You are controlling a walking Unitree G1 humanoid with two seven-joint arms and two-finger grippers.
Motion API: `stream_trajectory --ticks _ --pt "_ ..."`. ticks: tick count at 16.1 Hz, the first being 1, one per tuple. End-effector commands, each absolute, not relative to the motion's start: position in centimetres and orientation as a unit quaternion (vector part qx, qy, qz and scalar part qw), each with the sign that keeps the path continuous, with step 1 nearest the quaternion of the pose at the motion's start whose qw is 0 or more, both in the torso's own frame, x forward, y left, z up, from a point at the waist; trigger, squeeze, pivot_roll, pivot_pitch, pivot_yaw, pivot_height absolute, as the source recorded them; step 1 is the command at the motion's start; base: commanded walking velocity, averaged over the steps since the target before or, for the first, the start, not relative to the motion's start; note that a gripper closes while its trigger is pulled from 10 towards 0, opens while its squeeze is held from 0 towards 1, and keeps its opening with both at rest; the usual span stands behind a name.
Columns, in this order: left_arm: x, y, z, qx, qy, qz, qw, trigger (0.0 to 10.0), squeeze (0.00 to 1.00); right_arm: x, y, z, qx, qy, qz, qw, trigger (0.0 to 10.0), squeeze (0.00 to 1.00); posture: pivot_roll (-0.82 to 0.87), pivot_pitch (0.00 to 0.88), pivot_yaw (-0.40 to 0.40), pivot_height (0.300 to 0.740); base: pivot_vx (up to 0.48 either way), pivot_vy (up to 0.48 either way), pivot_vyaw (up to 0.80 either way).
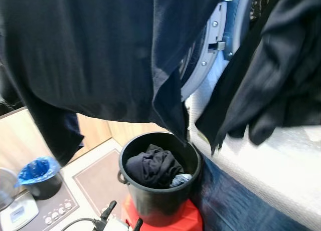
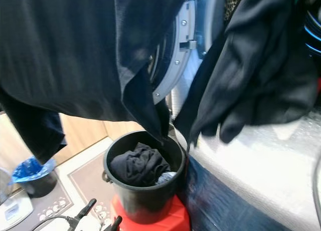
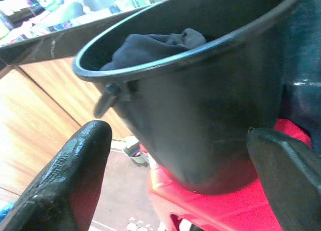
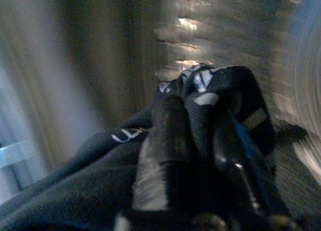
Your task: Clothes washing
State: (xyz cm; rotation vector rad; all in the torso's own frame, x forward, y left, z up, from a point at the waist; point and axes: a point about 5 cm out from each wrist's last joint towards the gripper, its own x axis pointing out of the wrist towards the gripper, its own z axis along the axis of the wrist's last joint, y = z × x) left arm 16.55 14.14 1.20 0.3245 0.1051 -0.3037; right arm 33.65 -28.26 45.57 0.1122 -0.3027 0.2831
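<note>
Head views show a big dark garment [image 1: 90, 55] hanging across the upper scene, its lower corner dipping toward the rim of the black bucket [image 1: 159, 198]. Off to the robot's right, a second dark garment [image 1: 271, 75] hangs from the right gripper in front of the washing machine [image 1: 281, 171], whose grey round door [image 1: 208, 50] stands open behind the hanging cloth.

Right wrist view: the right gripper [image 4: 200, 156] is clamped on dark fabric [image 4: 75, 196], cloth bunched tight over its black fingers [image 4: 165, 141], and the ribbed drum wall [image 4: 215, 35] lies just ahead, blurred.

Left wrist view: the left gripper [image 3: 188, 176] is spread wide, holding nothing, its two black fingertips [image 3: 70, 176] apart with the bucket directly in front, near but not touching. Dark clothes [image 1: 153, 166] are heaped inside the bucket, which sits on a red stool [image 3: 210, 206].

Down at the robot's left, a small bin with a blue liner [image 1: 39, 173] sits on the floor.
</note>
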Motion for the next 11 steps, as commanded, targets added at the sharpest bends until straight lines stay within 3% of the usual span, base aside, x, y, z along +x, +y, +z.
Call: stream_trajectory --ticks 1,4,6,8,11 --pt "16.5 14.2 1.3 0.161 0.049 -0.147 0.975 10.0 0.0 34.1 -29.1 46.0 0.058 -0.142 0.081 0.985 10.0 0.0 -0.11 0.014 0.02 0.74 0.0 0.0 0.0" --pt "16.3 14.1 1.3 0.157 0.051 -0.143 0.976 10.0 0.0 34.7 -31.0 46.5 0.054 -0.128 -0.083 0.987 10.0 0.0 -0.11 0.022 0.008 0.74 0.0 0.0 0.0" --pt "16.3 14.0 1.3 0.154 0.052 -0.138 0.977 10.0 0.0 33.7 -32.6 48.4 0.094 -0.182 -0.21 0.956 10.0 0.0 -0.11 0.025 0.003 0.74 0.0 0.0 0.0" --pt "16.4 13.9 1.3 0.15 0.053 -0.136 0.978 10.0 0.0 32.0 -33.5 50.6 0.151 -0.262 -0.254 0.919 10.0 0.0 -0.11 0.026 0.0 0.74 0.0 0.0 0.0" --pt "16.3 13.9 1.3 0.147 0.052 -0.131 0.979 10.0 0.0 30.4 -34.0 52.4 0.168 -0.314 -0.285 0.89 10.0 0.0 -0.1 0.029 -0.006 0.74 0.0 0.0 0.0"
